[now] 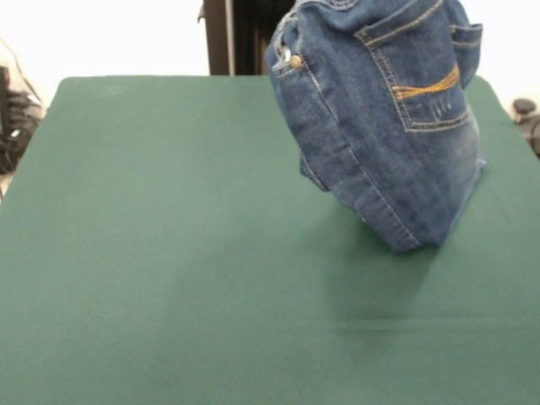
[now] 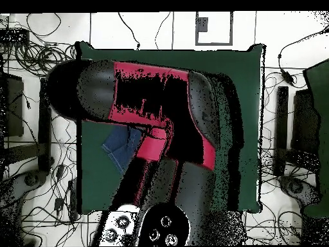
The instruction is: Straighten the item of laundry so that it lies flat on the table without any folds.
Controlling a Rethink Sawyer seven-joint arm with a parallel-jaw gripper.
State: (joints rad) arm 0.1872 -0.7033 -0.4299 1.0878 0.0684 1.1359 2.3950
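Note:
The blue denim jeans (image 1: 388, 126) with orange stitching hang bunched from above the top edge of the front view, at the right. Their lower end touches or nearly touches the dark green table (image 1: 169, 253) and casts a shadow in front of it. A back pocket and a copper rivet face the camera. In the overhead view only a small blue patch of the jeans (image 2: 122, 149) shows beside the red and black arm (image 2: 154, 96), above the table (image 2: 238, 96). The gripper is hidden: it lies above the front view's edge and under the arm in the overhead view.
The robot's pedestal (image 1: 218, 38) stands dark behind the table's far edge. Cables and dark equipment (image 1: 17, 118) lie off the table's left side, and more (image 1: 527, 118) off its right. In the overhead view cables (image 2: 38, 38) ring the table.

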